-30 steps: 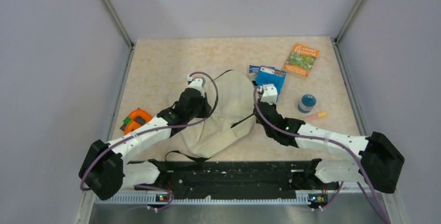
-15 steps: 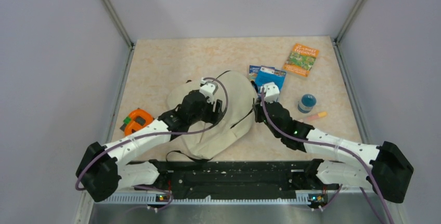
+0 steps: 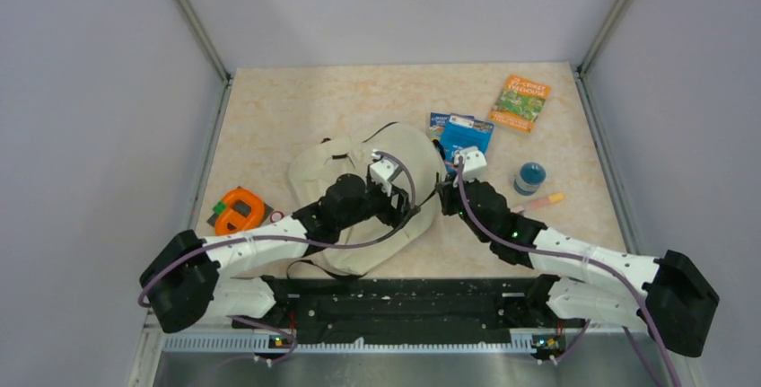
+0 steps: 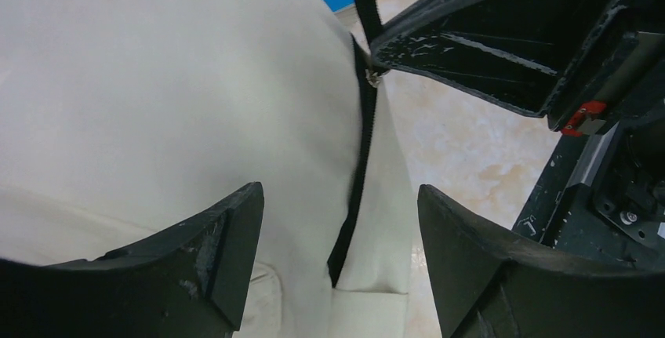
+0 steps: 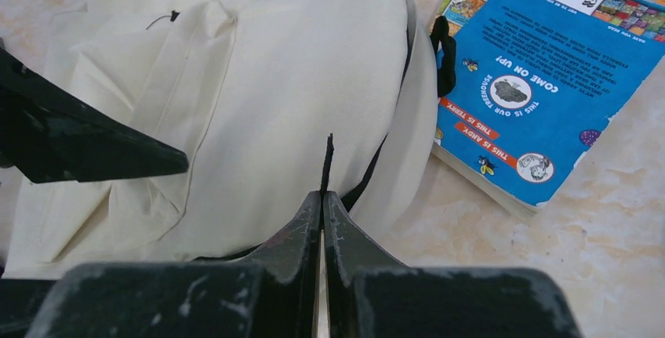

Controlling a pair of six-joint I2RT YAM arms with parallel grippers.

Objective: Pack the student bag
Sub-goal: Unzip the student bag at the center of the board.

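Large soft cream-beige fabric student bag (image 3: 319,171) at the middle of the pale marbled table (image 3: 269,109), just beside a blue paperback book (image 5: 541,79). Over its fabric, left gripper (image 4: 337,205), jaws wide apart, nothing between. At the bag's right edge, right gripper (image 5: 323,197), clamped together on the thin black zipper pull (image 5: 327,161).

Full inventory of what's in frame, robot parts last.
cream fabric backpack with black zippers: 1, cream, table centre
blue paperback books: 2, blue, stacked beside backpack's far-right edge
green-and-orange book: 1, green/orange, far right corner
blue round jar: 1, blue, right of blue paperback books
pink-and-orange marker: 1, pink/orange, nearer than jar
orange-and-black rounded gadget: 1, orange/black, left edge
beige marbled table: 1, beige, under everything
left tool: 1, black, open over backpack zipper
right tool: 1, black, shut on black zipper pull tab
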